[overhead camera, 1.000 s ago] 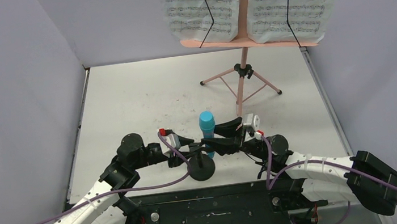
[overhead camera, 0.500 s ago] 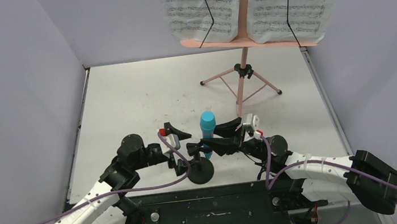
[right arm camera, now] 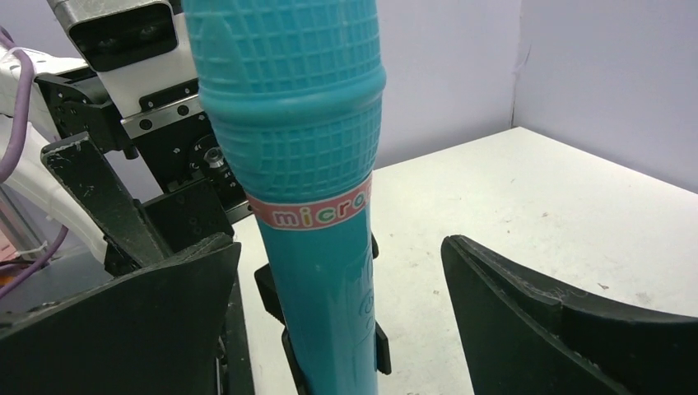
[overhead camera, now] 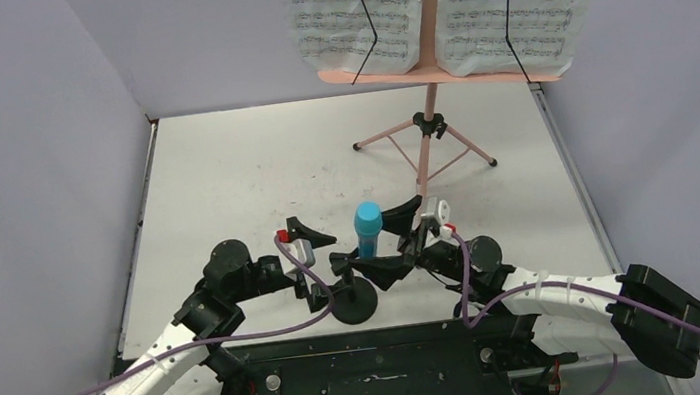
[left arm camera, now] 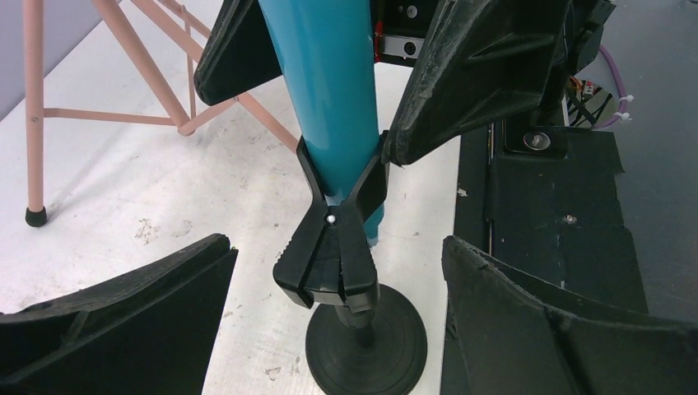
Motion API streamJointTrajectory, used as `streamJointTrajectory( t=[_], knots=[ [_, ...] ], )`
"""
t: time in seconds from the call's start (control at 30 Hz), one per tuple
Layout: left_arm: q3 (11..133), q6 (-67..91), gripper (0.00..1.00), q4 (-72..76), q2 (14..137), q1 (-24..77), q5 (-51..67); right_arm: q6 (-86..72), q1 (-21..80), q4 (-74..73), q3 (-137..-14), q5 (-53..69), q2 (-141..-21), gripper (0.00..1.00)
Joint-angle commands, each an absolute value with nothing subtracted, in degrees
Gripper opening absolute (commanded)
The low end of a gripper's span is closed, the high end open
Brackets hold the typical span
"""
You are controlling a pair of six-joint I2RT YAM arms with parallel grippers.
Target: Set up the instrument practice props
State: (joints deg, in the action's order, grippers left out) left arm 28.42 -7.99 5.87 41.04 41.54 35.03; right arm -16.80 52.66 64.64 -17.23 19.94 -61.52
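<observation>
Desk (overhead camera: 222, 173) carrying, far right, a pink music stand (overhead camera: 430, 125) on tripod legs, with white pages (overhead camera: 354, 16) propped on its shelf. Left claw (overhead camera: 324, 246) and right claw (overhead camera: 379, 244) are both spread wide at near centre. The right one's fingers flank the blue mic (overhead camera: 366, 224), with gaps visible. The mic is upright, seated in the forked clip of the black mic stand (overhead camera: 353, 302).

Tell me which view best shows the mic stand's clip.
Left wrist: the clip is fully visible, hugging the microphone above the round base. Right wrist shows only its edges behind the microphone; top external barely resolves it.
</observation>
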Motion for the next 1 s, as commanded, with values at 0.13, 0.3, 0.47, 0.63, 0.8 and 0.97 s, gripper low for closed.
streamJointTrajectory(
  t=[0.13,0.3,0.47,0.63,0.8,0.97],
  knots=[
    [28.30,-7.74,0.97,8.66,39.22,41.66,35.30,-18.60,53.17,62.44,-20.44,20.20,-60.47,0.90],
    [28.49,-9.68,0.96,6.90,37.52,41.66,32.83,-18.87,53.18,57.77,-21.26,19.26,-57.91,0.90],
    [28.69,-10.93,0.96,5.44,35.06,41.66,30.37,-16.90,53.19,50.14,-21.18,18.30,-52.53,0.90],
    [27.68,-10.43,0.96,5.56,31.97,41.64,29.71,-14.95,53.19,39.23,-21.29,16.61,-45.11,0.90],
    [27.47,-8.08,0.96,5.02,29.96,41.66,29.13,-14.10,53.17,28.04,-21.00,15.07,-38.62,0.90],
    [27.07,-3.63,0.96,6.51,27.83,41.65,24.23,-15.60,53.17,18.78,-20.78,11.91,-33.89,0.90]
  ],
)
